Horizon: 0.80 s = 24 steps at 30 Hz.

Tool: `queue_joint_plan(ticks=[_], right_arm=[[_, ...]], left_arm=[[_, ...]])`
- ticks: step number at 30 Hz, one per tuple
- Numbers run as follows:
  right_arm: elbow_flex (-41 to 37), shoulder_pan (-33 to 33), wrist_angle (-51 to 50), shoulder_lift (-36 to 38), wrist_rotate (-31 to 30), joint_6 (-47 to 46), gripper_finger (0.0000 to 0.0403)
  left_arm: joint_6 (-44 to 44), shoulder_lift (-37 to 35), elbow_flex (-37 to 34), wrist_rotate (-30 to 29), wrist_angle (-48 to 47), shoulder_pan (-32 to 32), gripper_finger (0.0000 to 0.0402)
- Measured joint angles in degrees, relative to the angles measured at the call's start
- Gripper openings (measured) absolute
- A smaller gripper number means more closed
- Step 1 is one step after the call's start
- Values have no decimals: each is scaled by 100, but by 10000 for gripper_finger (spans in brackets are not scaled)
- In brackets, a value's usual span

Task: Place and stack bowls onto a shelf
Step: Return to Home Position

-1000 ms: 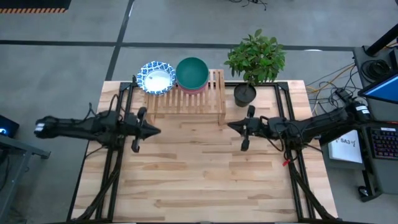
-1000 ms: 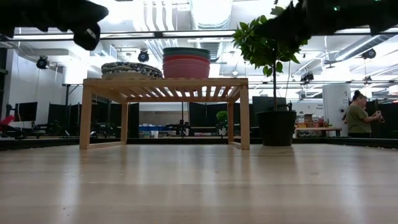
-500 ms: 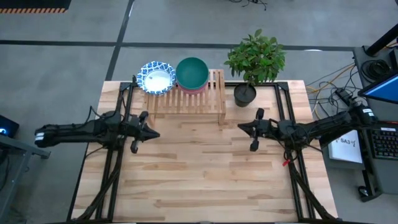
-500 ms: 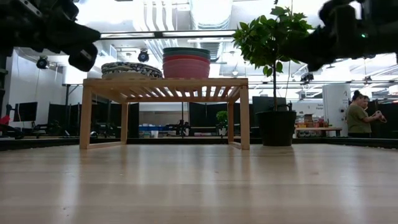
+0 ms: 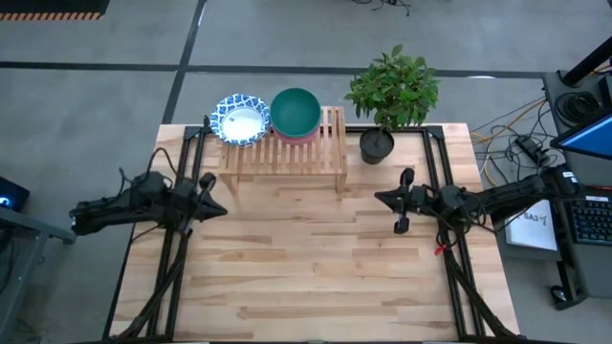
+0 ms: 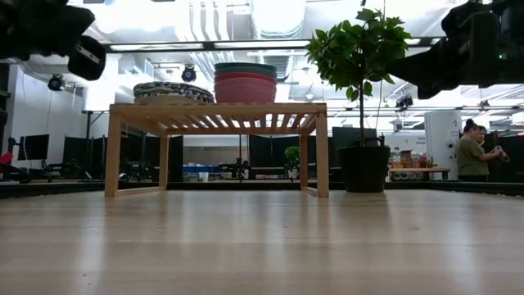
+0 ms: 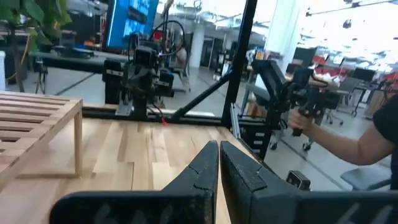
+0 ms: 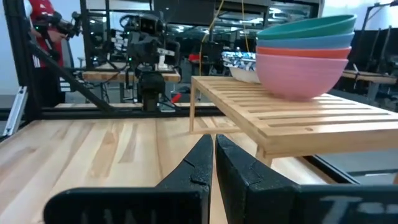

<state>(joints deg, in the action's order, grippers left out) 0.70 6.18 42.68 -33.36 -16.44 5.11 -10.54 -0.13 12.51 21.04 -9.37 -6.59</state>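
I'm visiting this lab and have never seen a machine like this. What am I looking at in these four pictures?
It is a robot with two dark arms at a wooden table. One picture looks down from above, one looks across at tabletop height, and one camera rides on each wrist. On the table stand a low wooden shelf and a potted plant. Two bowl stacks sit on the shelf: a white patterned stack and a coloured stack, green on top. The left gripper and right gripper are shut, empty, raised above the table.
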Motion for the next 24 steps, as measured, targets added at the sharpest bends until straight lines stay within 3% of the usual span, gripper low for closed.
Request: queue_joint_plan(ticks=[9,16,24], right_arm=[[-3,4,101,271,189,46,9],[-3,4,-5,861,357,309,9],[-6,4,-1383,1847,557,106,9]], left_arm=[[-200,3,-1119,109,1560,2,0],[85,126,-1191,90,1521,2,0],[-59,316,-1182,-1026,1209,0,0]])
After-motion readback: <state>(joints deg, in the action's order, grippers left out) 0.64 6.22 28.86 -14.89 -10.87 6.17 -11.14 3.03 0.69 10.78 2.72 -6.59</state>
